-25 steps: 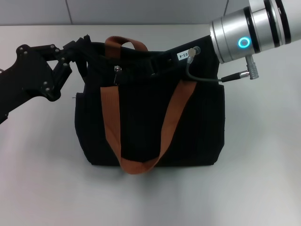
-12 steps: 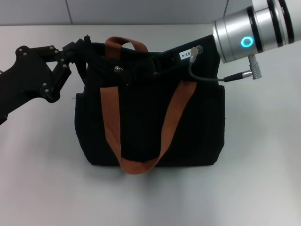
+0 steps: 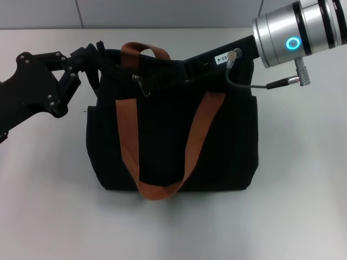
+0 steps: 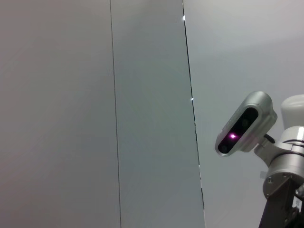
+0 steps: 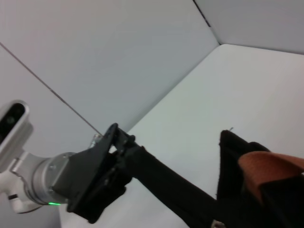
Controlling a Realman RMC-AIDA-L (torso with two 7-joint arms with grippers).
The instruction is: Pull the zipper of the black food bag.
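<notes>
The black food bag point(image 3: 168, 146) stands upright on the white table, its orange-brown front handle hanging down. The zipper point(image 3: 140, 82), a small silver pull tab, lies just below the rear handle. My left gripper point(image 3: 96, 54) is shut on the bag's top left corner; the right wrist view shows the left gripper point(image 5: 124, 151) clamping that stretched edge of the bag point(image 5: 228, 190). My right gripper point(image 3: 187, 67) lies over the bag's top right, to the right of the pull tab. Its dark tip blends into the fabric.
White table point(image 3: 303, 179) surrounds the bag on all sides. A grey wall point(image 3: 162, 13) runs behind the far edge. The right arm's silver wrist point(image 3: 295, 35) and cable point(image 3: 244, 84) hang over the bag's right corner. The left wrist view shows only wall panels and a camera head point(image 4: 244, 124).
My right arm has drawn back to the right and slightly up along the bag's top. The zipper pull has shifted a little to the right. The left arm has held still.
</notes>
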